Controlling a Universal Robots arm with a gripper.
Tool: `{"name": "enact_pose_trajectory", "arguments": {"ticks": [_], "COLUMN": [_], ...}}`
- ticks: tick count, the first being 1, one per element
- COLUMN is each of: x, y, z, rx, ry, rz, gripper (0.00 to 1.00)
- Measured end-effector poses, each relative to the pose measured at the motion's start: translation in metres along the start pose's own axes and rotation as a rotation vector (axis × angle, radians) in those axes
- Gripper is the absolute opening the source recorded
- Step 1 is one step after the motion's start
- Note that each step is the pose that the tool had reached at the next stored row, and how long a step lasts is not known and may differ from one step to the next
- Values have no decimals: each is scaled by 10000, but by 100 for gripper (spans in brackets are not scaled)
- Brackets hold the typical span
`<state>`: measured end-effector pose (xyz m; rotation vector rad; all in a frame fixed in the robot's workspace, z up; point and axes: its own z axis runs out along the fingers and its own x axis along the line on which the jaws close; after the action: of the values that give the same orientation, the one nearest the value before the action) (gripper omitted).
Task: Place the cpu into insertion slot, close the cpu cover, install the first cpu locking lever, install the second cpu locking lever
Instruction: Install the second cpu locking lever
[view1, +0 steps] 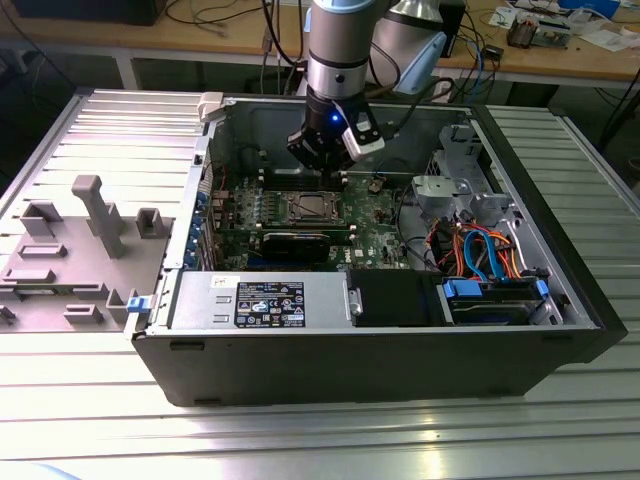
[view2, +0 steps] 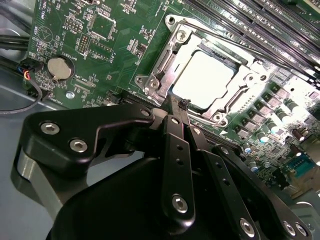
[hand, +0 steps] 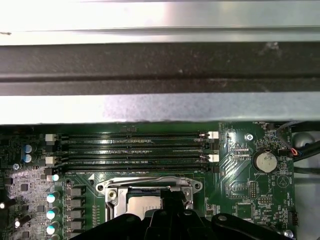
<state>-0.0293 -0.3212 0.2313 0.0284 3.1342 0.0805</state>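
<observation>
Black gripper (view2: 184, 107) fingers are pressing together above the cpu (view2: 202, 80), which is sitting inside the cpu cover (view2: 165, 65); memory slots (hand: 132, 150) are showing in the first wrist view.

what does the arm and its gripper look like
The arm is a silver-grey tube with a darker grey collar, and a blue light glows at its wrist. The gripper is matt black, built of flat linkage bars joined by silver screws, tapering to slim black fingers. A white-cased block is mounted beside the wrist.
</observation>
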Motion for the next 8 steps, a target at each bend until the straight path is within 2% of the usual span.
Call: {"name": "enact_pose_trajectory", "arguments": {"ticks": [4, 8], "x": [0, 0], "y": [2, 2], "z": [-38, -42], "rx": [0, -2], "ry": [0, -1], "rz": [0, 0], "gripper": [11, 11]}}
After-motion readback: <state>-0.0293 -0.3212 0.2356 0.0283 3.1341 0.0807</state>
